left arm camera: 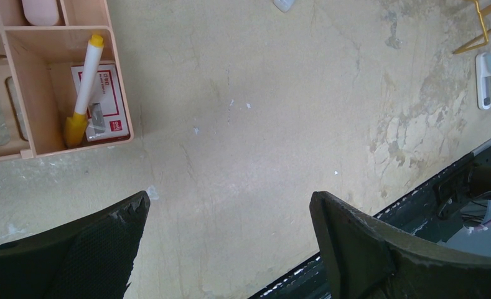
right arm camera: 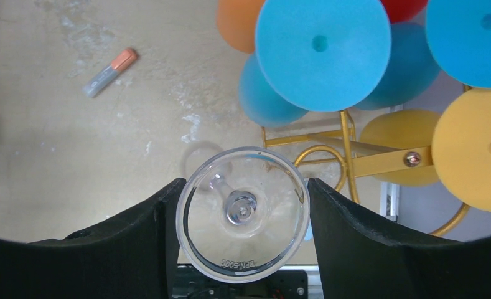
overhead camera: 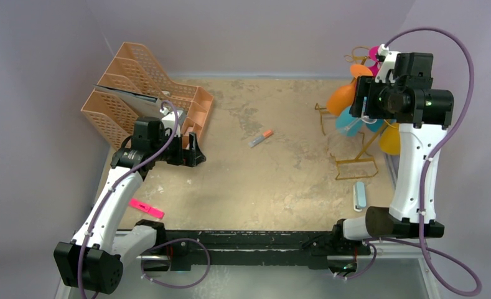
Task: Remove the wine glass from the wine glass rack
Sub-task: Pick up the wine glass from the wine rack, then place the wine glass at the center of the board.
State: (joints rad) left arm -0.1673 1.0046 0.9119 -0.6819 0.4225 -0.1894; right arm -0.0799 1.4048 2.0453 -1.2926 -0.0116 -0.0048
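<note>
Tabletop (right arm camera: pixel 56 162) beneath clear wine glass (right arm camera: pixel 243 212), embossed foot lettering, in right claw (right arm camera: pixel 246 187)

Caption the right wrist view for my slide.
Right tool grips a clear glass by its foot beside the gold rack of coloured glasses.

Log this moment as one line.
left gripper: open, empty | right gripper: gripping wine glass by its foot | wine glass rack: beside glass | off rack: unclear
</note>
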